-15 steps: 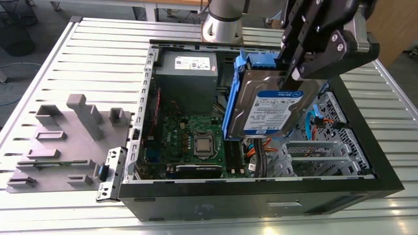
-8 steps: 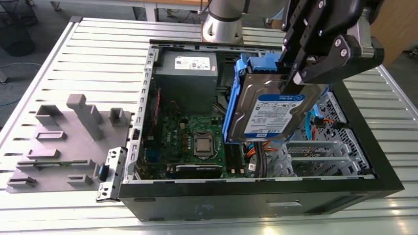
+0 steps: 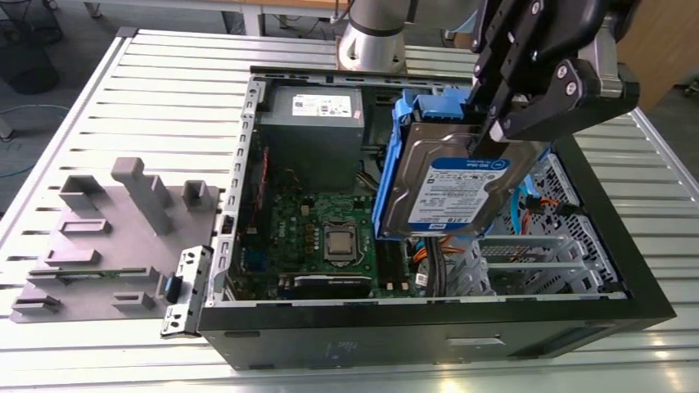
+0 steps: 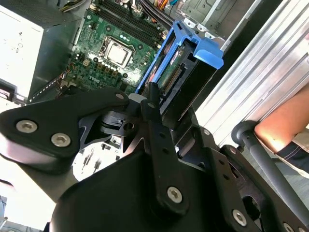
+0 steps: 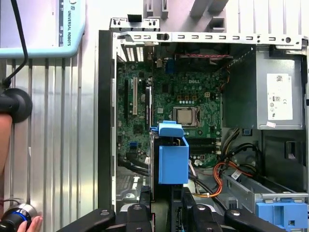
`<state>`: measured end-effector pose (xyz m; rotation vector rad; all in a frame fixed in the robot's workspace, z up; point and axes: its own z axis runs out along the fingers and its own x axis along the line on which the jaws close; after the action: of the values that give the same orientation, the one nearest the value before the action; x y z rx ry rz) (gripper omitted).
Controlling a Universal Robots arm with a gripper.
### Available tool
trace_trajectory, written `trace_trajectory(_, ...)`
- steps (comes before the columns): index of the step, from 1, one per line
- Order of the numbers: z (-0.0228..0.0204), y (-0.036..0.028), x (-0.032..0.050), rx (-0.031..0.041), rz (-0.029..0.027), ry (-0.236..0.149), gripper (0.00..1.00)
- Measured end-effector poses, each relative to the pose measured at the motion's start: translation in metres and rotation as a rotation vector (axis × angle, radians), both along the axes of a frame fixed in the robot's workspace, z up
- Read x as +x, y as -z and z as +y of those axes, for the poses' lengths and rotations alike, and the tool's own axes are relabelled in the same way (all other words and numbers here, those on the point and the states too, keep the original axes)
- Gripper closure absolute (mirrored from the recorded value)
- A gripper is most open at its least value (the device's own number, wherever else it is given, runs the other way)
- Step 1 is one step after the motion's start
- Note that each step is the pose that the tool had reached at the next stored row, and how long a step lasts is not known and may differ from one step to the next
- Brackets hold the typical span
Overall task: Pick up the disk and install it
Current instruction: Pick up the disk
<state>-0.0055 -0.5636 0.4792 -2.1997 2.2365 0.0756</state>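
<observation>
One black gripper (image 3: 489, 131) clamps the top edge of the flat silver metal disk (image 3: 453, 192) with blue plastic bracket, hanging above the open black computer case (image 3: 415, 332); it looks rigid, fairly heavy, shock-sensitive, best gripped by its edges.

Slatted aluminium tabletop (image 3: 142, 90), evenly lit, soft glare on the slats. Grey floor (image 3: 98, 20) beyond its far corner, dark round object (image 3: 28, 70) standing there. Brown wooden panel (image 3: 666, 49) at the exterior view's right.
</observation>
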Motion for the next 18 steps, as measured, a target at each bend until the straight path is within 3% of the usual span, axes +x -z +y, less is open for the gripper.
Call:
trace_trajectory(3, 0.0, 0.0004, 0.0023, 0.0002, 0.0, 0.0, 0.65)
trace_trajectory(6, 0.0, 0.0012, 0.0097, 0.0001, 0.0008, 0.0, 0.65)
trace_trajectory(18, 0.0, 0.0045, 0.0532, 0.0005, 0.0057, 0.0, 0.65)
